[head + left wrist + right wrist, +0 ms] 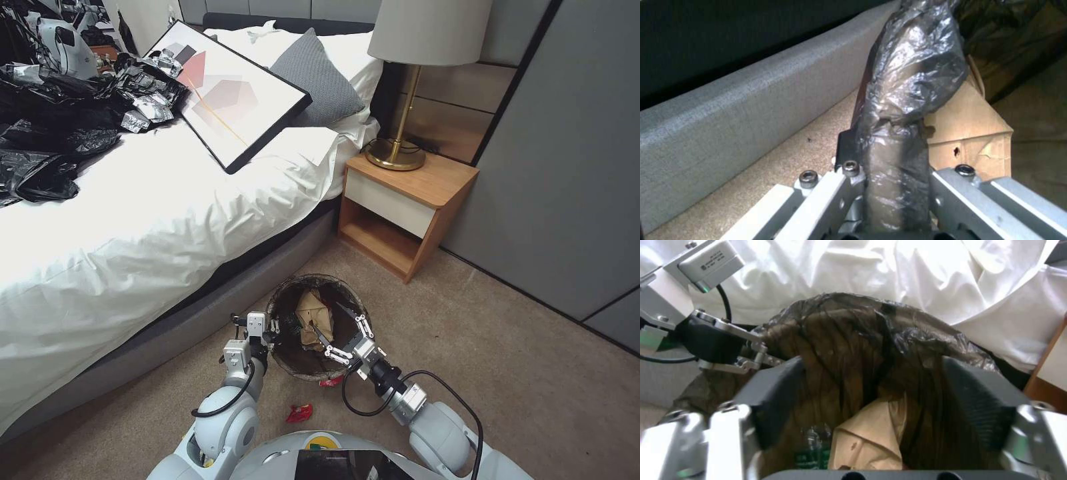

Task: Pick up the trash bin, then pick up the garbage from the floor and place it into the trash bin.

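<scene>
The trash bin [293, 363] with its dark liner is just in front of me, beside the bed. My left gripper [273, 327] is shut on the near-left rim; in the left wrist view its fingers [947, 186] clamp the liner-covered rim [893, 156]. Over the bin's right side my right gripper [348, 339] is open with nothing in it, and its pads [773, 396] frame the bin's inside. A brown paper bag [312, 315] [871, 436] and a small green bottle [811, 453] lie in the bin. Two red wrappers [299, 413] [331, 381] lie on the carpet near my base.
The bed [133, 220] with its grey base [729, 110] runs along the left. Black plastic sheets with foil [67, 120] and a framed picture [230, 93] lie on it. A wooden nightstand [407, 200] with a lamp [400, 133] is behind the bin. Open carpet [533, 373] lies to the right.
</scene>
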